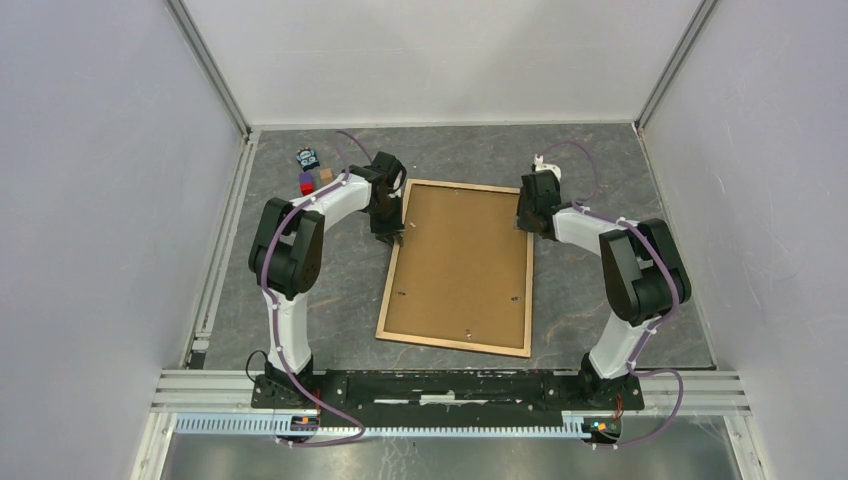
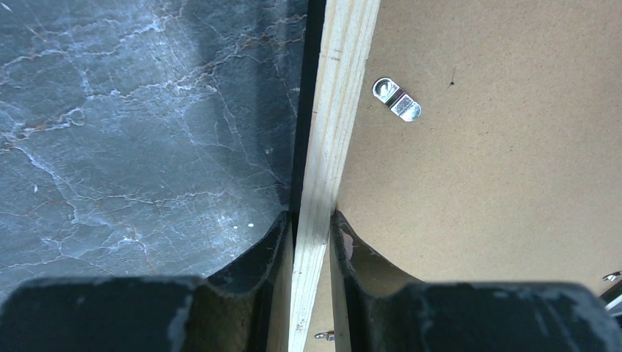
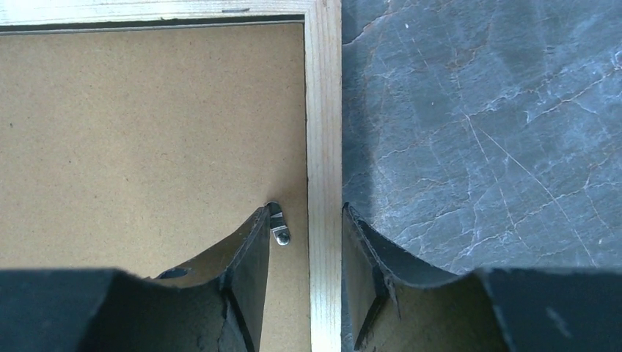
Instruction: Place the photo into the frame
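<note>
- Closing the right gripper (image 3: 304, 213) squarely on the right rail looks like the step in hand. Its jaws stand apart astride the rail of the large rectangular light-wood picture frame (image 1: 455, 345), the outer finger just beside the wood and the inner one parted from it by a gap.
- That inner finger (image 3: 253, 242) touches a small silver metal turn clip (image 3: 279, 224) on the flat brown cardboard backing board (image 1: 460, 260). I judge it should clear the clip or nudge it on purpose, not trap it against the rail.
- The left gripper (image 2: 314, 220) is clamped on the frame's left rail near the frame's far left corner, with both fingers pressed to the wood. Matching height and pressure on both sides would keep the frame from twisting.
- The frame lies back up in the middle of the dark marbled tabletop (image 1: 600, 170), slightly skewed, with the board seated inside its rails.
- The photo shows in no view. Whether it lies under the board or elsewhere I cannot tell, so how far the task has got is unsettled.
- The frame's front and pane face down, unseen.
- Another silver clip (image 2: 397, 100) near the left rail sits slantwise, not reaching the wood. Whether either clip locks anything is hard to make out.
- Small coloured blocks (image 1: 308, 183) near the tabletop's far left corner are too small to identify.
</note>
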